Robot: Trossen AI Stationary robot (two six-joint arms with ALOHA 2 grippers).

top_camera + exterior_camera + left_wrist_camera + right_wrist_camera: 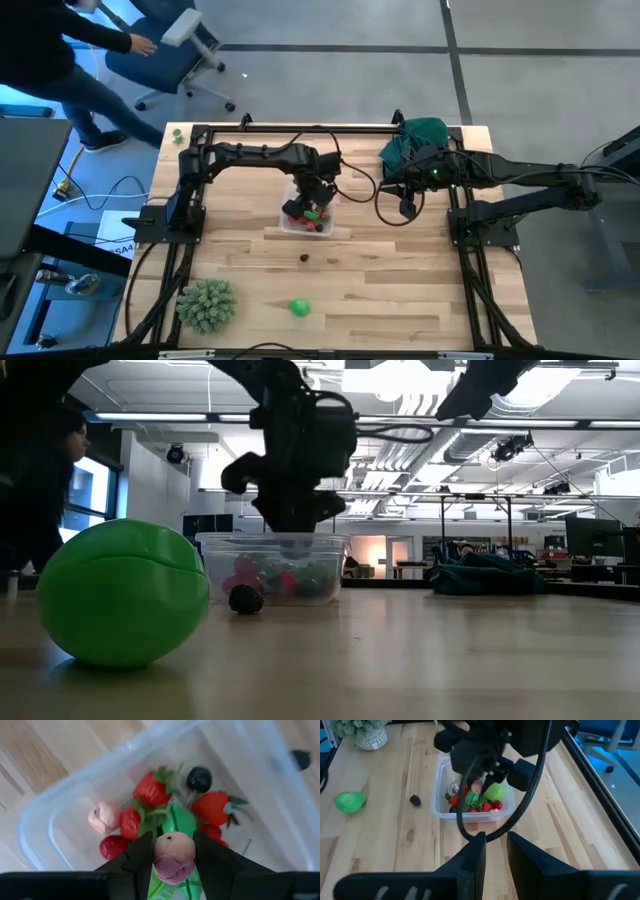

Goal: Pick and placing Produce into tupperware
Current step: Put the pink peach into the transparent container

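Observation:
The clear tupperware (292,226) stands at the table's middle and holds red strawberries (151,790), a dark berry (199,778), a pink piece (104,817) and a green piece (181,818). My left gripper (173,865) hangs just above it, shut on a pink round produce piece (173,851). A small dark piece (305,258) and a bright green piece (299,307) lie on the table nearer the front edge. My right gripper (496,840) waits open to the container's right, raised above the table. My left gripper pinches the pink round piece by its two sides (159,854) between both fingers. The fingers come from above, pointing down into the tupperware. The piece is lifted clear of the produce lying on the container's floor.
A spiky pale-green potted plant sits at the near left corner. A dark green cloth (415,140) lies at the far right. A person (60,60) and an office chair (180,55) are beyond the far left corner. Bare wood lies near right.

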